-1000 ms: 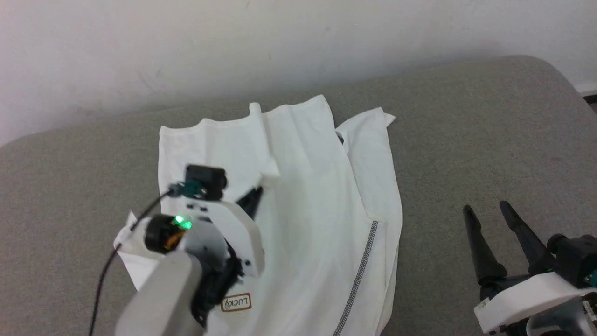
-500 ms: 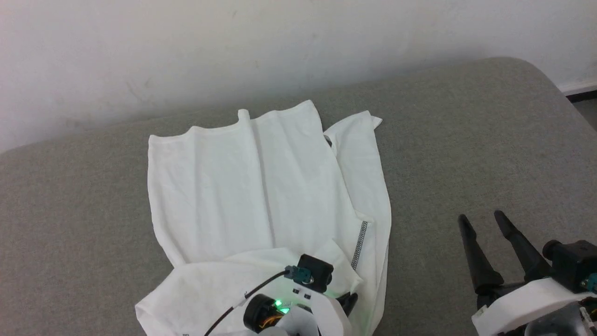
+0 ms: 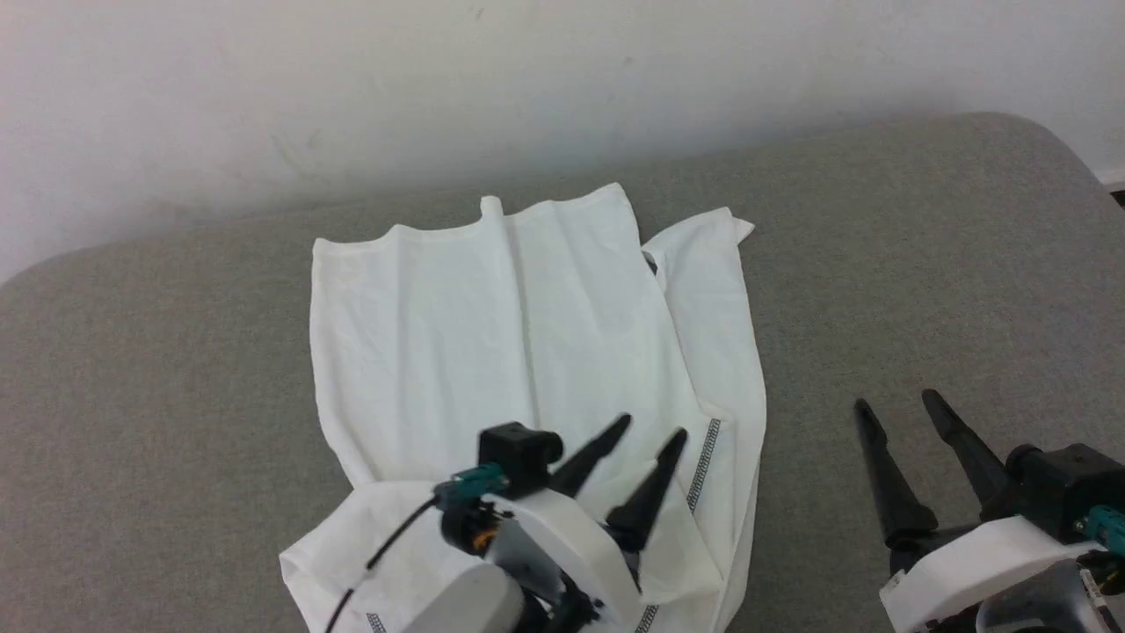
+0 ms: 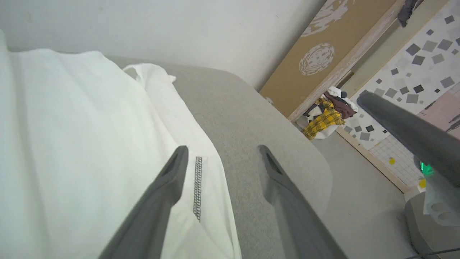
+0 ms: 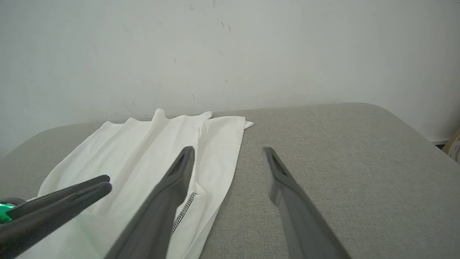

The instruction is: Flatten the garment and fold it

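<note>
The white garment point(image 3: 527, 334) lies spread on the grey surface, its far hem toward the wall and one sleeve point(image 3: 712, 264) along its right side. Its left sleeve is folded across its near part, and the logo patch is hidden. A speckled seam point(image 3: 703, 457) shows near the right edge. My left gripper point(image 3: 653, 428) hovers open over the near right part of the garment point(image 4: 72, 126), holding nothing, with the seam point(image 4: 197, 187) just below its left finger. My right gripper point(image 3: 895, 400) stands open over bare surface to the right of the garment point(image 5: 143, 151).
The grey padded surface point(image 3: 923, 264) meets a white wall point(image 3: 527, 88) at the back and rounds off at the far right corner. Beyond that edge, a pile of clothes point(image 4: 325, 115) with yellow plaid lies on the floor by a brown board point(image 4: 341, 46).
My left gripper drew the left sleeve of the garment from its middle toward the near edge, let it go, and now stands open above it. The head camera shifted slightly.
</note>
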